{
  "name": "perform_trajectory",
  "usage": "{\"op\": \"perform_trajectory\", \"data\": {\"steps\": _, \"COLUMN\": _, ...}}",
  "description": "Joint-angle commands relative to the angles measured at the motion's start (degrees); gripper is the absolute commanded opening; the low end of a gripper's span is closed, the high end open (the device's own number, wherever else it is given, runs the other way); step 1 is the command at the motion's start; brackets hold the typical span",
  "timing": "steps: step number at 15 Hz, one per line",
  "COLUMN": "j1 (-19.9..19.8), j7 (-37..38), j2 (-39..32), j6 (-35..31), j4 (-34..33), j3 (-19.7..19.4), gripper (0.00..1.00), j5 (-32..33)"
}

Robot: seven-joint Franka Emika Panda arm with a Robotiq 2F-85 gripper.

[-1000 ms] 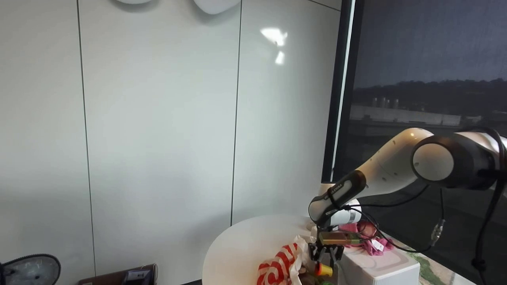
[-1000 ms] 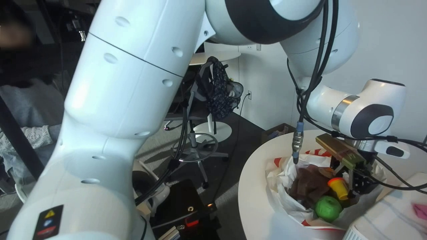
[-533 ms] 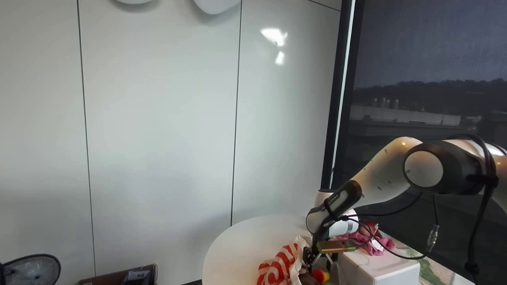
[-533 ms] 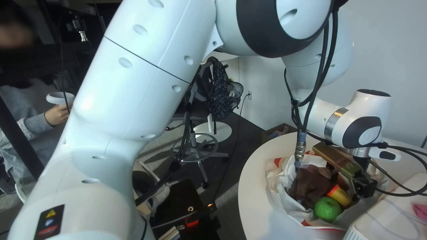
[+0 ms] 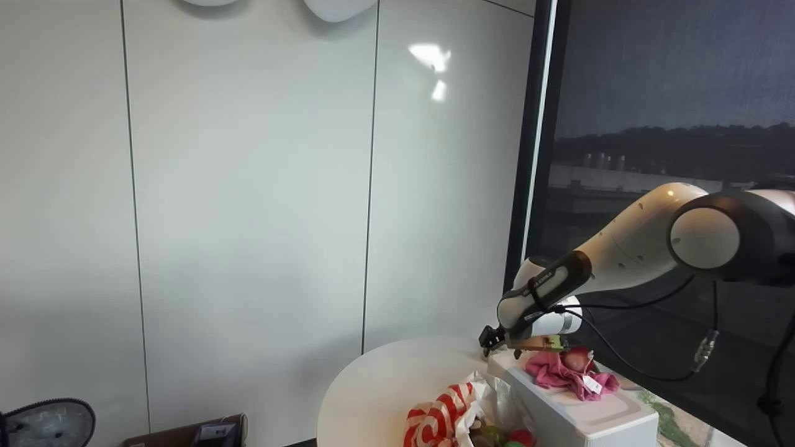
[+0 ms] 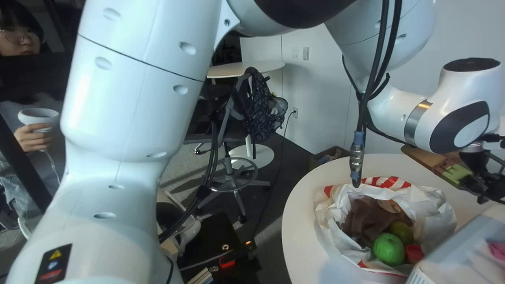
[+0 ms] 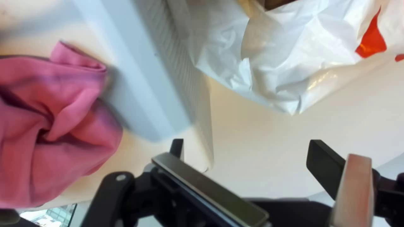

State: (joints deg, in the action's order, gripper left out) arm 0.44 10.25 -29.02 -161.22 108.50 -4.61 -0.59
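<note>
1. The gripper is spread wide — gripping nothing — near one end of the white box.
2. On that box lies a crumpled pink cloth.
3. Beside the box, a red-and-white bag stands mouth up on the round table.
4. In the bag: a red object just beside a green fruit, and brown cloth.

The bag is white with curving red stripes; the apple is bright green, the round fruit dull olive, the tub red on its visible part and the brown cloth mostly dark. The pink cloth bears a white label, while the box and table are white. The gripper is black with grey and pinkish pads, the arm white with black panels, and the backpack black with pale speckling.
</note>
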Motion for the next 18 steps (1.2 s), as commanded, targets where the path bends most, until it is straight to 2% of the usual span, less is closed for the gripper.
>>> {"op": "perform_trajectory", "data": {"steps": 1, "j1": 1.1, "j7": 6.4, "j2": 3.0, "j6": -4.5, "j4": 1.4, "j3": -5.3, "gripper": 1.0, "j5": 0.1}}
{"op": "perform_trajectory", "data": {"steps": 7, "j1": 4.6, "j7": 21.5, "j2": 0.2, "j6": -3.8, "j4": -1.8, "j3": -18.1, "gripper": 1.0, "j5": 2.0}}
{"op": "perform_trajectory", "data": {"steps": 10, "j1": 7.7, "j7": 29.3, "j2": -1.3, "j6": -0.6, "j4": -2.5, "j3": -23.7, "gripper": 1.0, "j5": 2.5}}
{"op": "perform_trajectory", "data": {"steps": 14, "j1": 9.3, "j7": 37.2, "j2": -1.7, "j6": 3.6, "j4": -2.3, "j3": -26.1, "gripper": 1.0, "j5": 5.1}}
{"op": "perform_trajectory", "data": {"steps": 18, "j1": 9.0, "j7": 43.5, "j2": -1.7, "j6": 8.3, "j4": -2.8, "j3": -26.4, "gripper": 1.0, "j5": 9.0}}
